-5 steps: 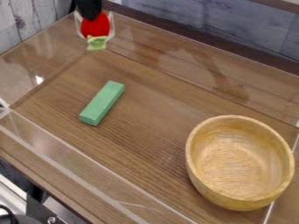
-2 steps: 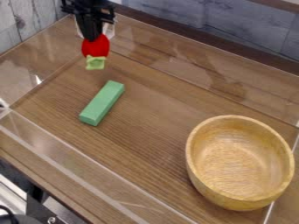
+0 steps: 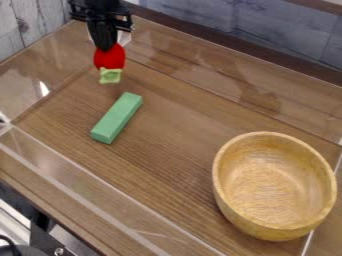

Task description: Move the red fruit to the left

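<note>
The claw (image 3: 106, 46) grasps the red fruit (image 3: 110, 60), which hangs directly beneath it.

The red fruit (image 3: 110, 58) looks soft and matt, its leafy cap paler and duller. The green block (image 3: 116, 117) is matt and smooth. The bowl (image 3: 230, 196) is pale, grainy wood. The table (image 3: 201, 105) shows darker wood grain with a soft sheen.

On the wooden counter (image 3: 201, 100), the flat green rectangular block (image 3: 116, 117) lies left of the round wooden bowl (image 3: 274, 190), and the small red toy strawberry (image 3: 110, 60) is behind the block.
</note>
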{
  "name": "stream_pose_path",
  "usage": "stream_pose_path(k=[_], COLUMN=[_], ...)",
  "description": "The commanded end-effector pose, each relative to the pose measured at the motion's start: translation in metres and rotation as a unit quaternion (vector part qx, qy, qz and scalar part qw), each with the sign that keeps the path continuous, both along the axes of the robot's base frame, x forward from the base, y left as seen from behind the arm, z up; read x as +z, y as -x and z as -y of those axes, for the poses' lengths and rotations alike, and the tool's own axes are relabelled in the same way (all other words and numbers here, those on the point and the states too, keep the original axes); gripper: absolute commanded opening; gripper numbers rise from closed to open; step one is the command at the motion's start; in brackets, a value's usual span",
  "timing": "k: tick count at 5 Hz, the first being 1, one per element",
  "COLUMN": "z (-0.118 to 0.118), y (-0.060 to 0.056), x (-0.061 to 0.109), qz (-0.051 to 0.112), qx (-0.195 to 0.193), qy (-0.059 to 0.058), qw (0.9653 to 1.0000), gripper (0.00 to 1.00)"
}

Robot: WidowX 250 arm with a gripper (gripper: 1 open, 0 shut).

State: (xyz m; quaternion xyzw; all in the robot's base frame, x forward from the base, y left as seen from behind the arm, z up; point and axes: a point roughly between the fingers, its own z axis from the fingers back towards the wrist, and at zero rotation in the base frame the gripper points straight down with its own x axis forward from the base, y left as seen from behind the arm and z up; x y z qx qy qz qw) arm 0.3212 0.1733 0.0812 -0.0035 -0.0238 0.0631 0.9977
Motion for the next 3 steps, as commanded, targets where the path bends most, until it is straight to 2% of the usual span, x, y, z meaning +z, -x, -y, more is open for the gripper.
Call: stream_pose_path(k=[1,3], z=[-0.007,0.000], y=[-0.015,-0.032], x=[0.018,0.012], qz=[0.022,0.014], qx=[0.022,0.063], qy=[-0.018,-0.020], qw=[0.9993,0.9977], gripper=[0.00,0.00])
